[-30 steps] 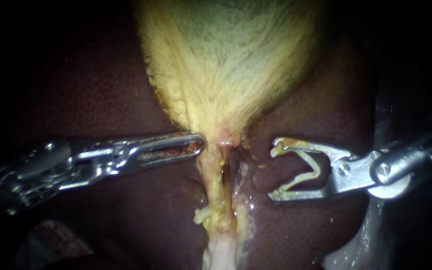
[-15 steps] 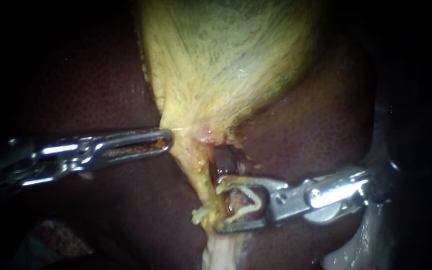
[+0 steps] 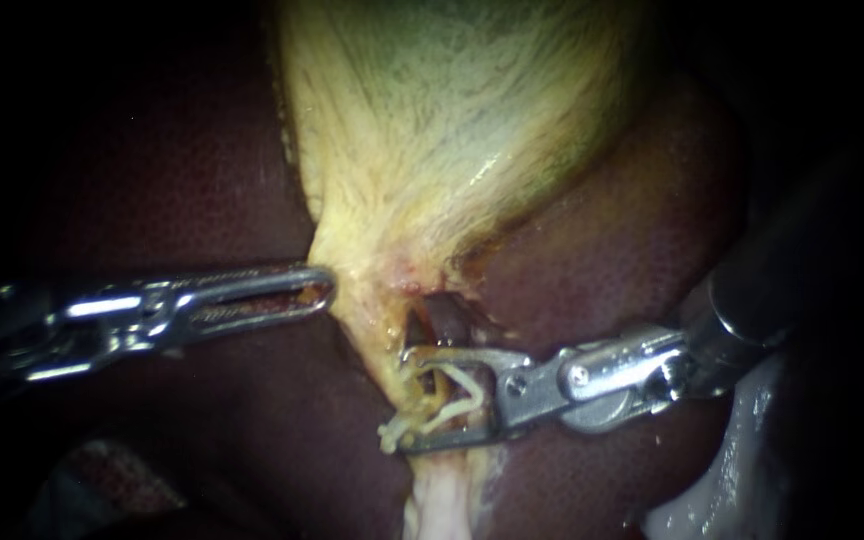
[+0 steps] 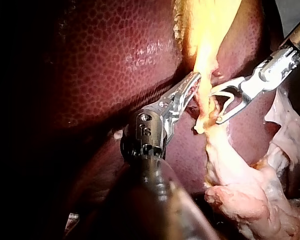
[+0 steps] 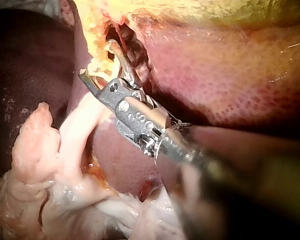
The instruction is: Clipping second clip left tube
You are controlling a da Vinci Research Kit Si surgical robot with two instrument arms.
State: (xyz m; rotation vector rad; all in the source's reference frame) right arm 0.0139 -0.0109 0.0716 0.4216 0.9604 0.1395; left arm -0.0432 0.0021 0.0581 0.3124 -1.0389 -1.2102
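Two jaws of the right instrument (image 3: 404,400) stand wide around the left tube (image 3: 389,340), a yellow strand running down from the neck of the gallbladder (image 3: 452,130). They carry a pale clip (image 3: 449,392), spread in a V with a leg against each jaw. A darker, reddish tube (image 3: 449,318) sits just to the right, above the upper jaw. The endoscope view shows the jaw tips reaching across the strand, while the left wrist view puts the strand only at their mouth. In the right wrist view the clip is mostly hidden behind the jaws, but a whitish strand passes under them to a lump of pale pink tissue (image 5: 35,145). The left instrument (image 3: 324,288) has its jaws together, pinching the gallbladder's yellow edge. Dark liver (image 3: 152,180) lies all around.
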